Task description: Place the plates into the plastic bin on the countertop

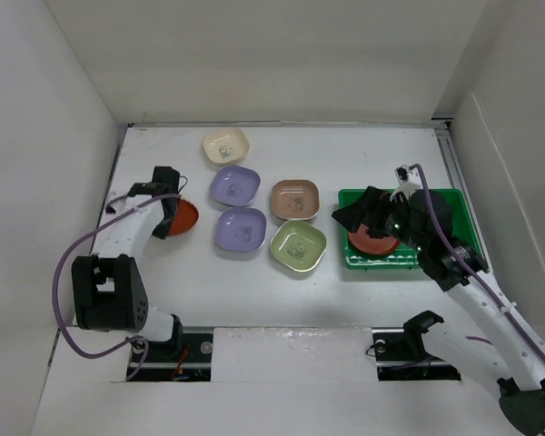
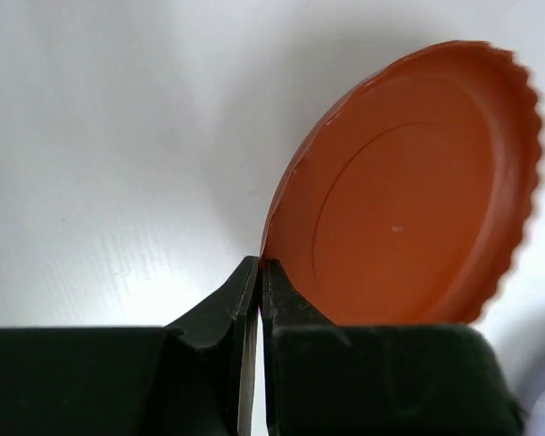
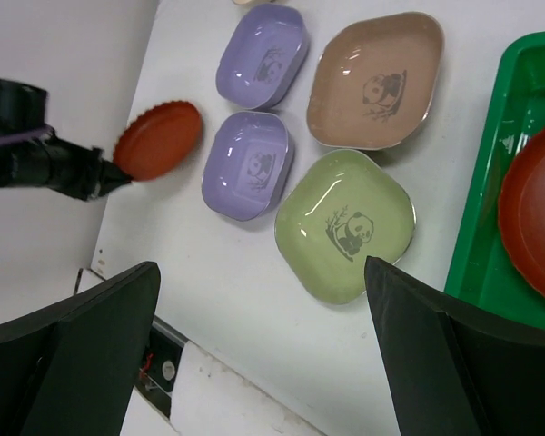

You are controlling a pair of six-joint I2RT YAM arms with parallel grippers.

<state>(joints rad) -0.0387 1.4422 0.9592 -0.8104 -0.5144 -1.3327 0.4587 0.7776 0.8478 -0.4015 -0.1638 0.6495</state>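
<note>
1. A bright green rectangular plastic bin (image 1: 454, 196) is seen at the right of the flat white countertop (image 1: 345, 154). A round red-orange plate (image 1: 372, 242) is lying flat in the bin's left half.
2. The right gripper (image 1: 374, 214) is held over the bin's left half with its jaws spread wide; nothing is gripped between them.
3. Well to the left of the bin, the left gripper (image 2: 259, 272) is pinched tight on the rim of a second round red-orange plate with a scalloped edge (image 2: 409, 191), which is tipped up on a slant. Whether its lower edge touches the countertop cannot be told.
4. Between that plate and the bin, five rounded-square plates are laid upright on the countertop.
5. The olive green plate (image 1: 298, 247) and the tan-pink plate (image 1: 295, 200) are set just left of the bin.
6. The two lavender plates (image 1: 239, 229) are found farther left of the bin.
7. The cream plate (image 1: 225, 145) is placed farthest from the bin, to the rear left.
</note>
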